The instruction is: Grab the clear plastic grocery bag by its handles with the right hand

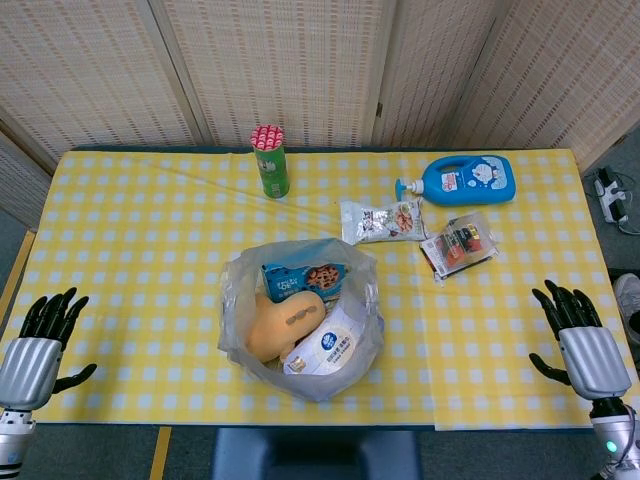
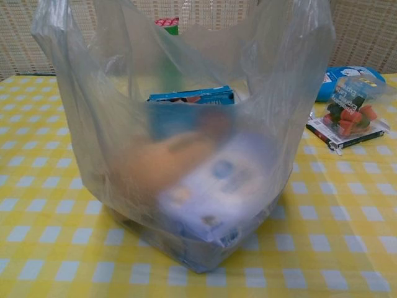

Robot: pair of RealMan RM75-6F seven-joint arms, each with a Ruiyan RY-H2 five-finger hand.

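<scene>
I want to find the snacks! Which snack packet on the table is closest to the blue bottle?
The silver packet, just below and left of the blue bottle.

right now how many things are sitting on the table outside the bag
4: a green can at the back, a blue bottle at back right, a silver snack packet and a clear pack right of the bag. More may hide behind it.
</scene>
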